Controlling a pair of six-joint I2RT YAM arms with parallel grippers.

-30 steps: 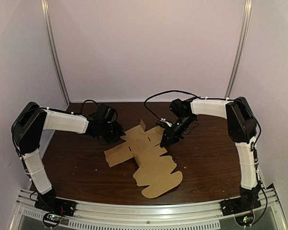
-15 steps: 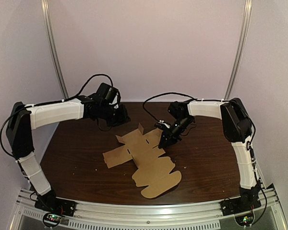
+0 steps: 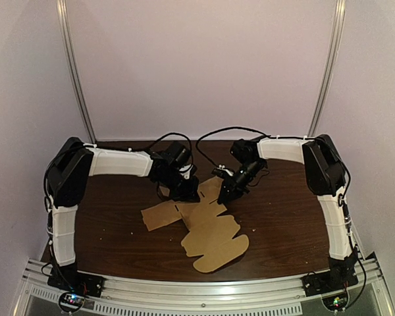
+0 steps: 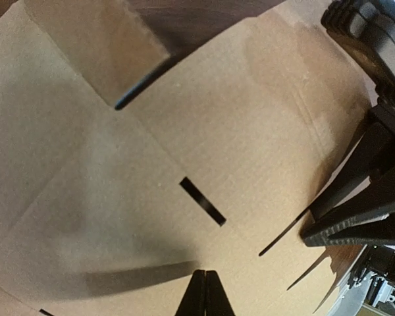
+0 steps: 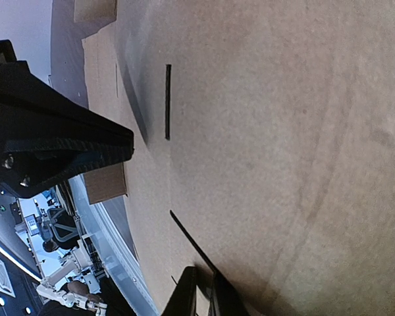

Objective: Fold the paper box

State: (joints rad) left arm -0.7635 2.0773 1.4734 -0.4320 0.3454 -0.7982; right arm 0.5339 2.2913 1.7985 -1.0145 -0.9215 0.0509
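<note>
- The paper box (image 3: 210, 230) is an unfolded blank of plain brown card. It lies flat near the middle of the dark, wood-grained desk (image 3: 112, 217).
- The blank's outline is irregular. A rounded, scalloped lobe (image 3: 218, 255) points toward the arm bases, and a narrow rectangular panel (image 3: 159, 214) juts to the left.
- Up close the card is matte and slightly fibrous, marked by faint crease lines and a short, thin die-cut slot (image 4: 203, 201).
- One small square flap (image 4: 92, 46) tilts up from the sheet and casts a shadow.
- The left pincer (image 3: 186, 192) stands over the far left part of the blank. Its black, tapered fingers are pressed tip to tip with nothing between them.
- The right pincer (image 3: 225, 195) sits at the blank's far right edge. Its wedge-shaped fingers are drawn almost together, leaving only a sliver. I cannot tell whether card is nipped there.
- The two pincers are close to each other, with the slot between them.
</note>
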